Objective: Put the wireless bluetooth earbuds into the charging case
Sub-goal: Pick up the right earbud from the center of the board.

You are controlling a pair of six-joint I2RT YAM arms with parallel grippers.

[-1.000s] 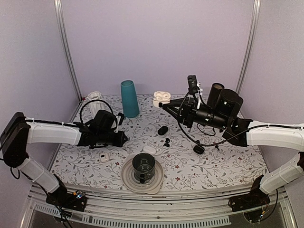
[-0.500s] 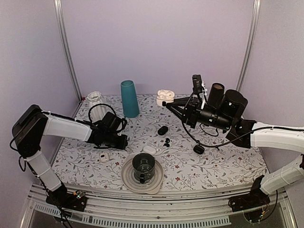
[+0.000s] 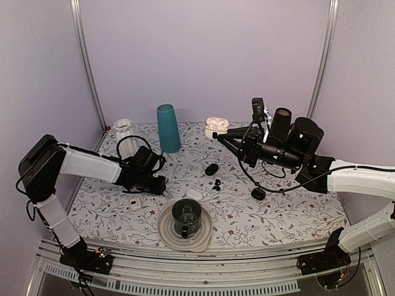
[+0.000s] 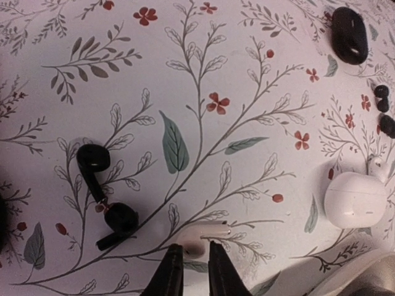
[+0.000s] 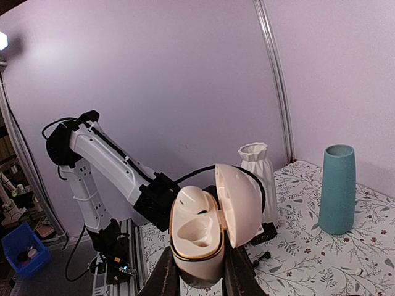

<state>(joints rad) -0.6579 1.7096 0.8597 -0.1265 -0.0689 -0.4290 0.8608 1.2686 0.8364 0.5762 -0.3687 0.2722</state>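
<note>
I judge this a robotics lab test booth: plain lilac walls (image 3: 203, 55), metal corner posts (image 3: 87, 68), floral-covered table (image 3: 296, 213), blue parts bin (image 5: 24, 250) beyond.

White tablecloth (image 4: 185, 74) carrying grey-green leaf sprigs and small red flowers, teal vase (image 3: 167, 127) showing plain, white vase (image 3: 123, 128) showing ribbed left of the teal vase, earbuds (image 4: 92, 158) gleaming glossy black, charging case (image 5: 194, 237) showing cream with gold rim, walls (image 3: 203, 55) reading lavender.

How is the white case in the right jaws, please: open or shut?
Open: the right wrist view shows the case with its lid hinged back, the inner hollows bared.
</note>
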